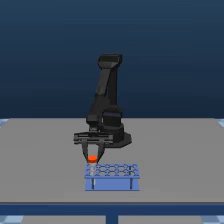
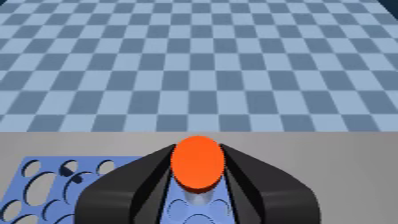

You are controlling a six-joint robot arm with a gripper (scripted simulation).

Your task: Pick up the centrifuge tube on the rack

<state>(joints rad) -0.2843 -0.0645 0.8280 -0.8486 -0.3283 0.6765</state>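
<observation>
From the exterior view, a black robot arm stands on a flat grey table and bends down toward the front. Its end effector points straight down, with two dark fingers coming close together at the bottom. Between the tips sits the bright orange-red cap of the centrifuge tube. The tube hangs right over the corner of the blue rack on the exterior view's left, at the front row of holes. I cannot tell from here if the tube's tip is in a hole or lifted clear of it. The rack is low, with round holes on top and thin legs, and it sits on the table just in front of the arm's base. In the wrist view, the orange-red cap of the centrifuge tube fills the middle, looking like a fat oval. The two black fingers press against it, one on each side, so the end effector is closed snugly on the tube. Under the cap a bit of the pale tube body shows. The blue rack lies below, with its round holes showing beside and under the fingers. Farther off is a blue checkered floor.
</observation>
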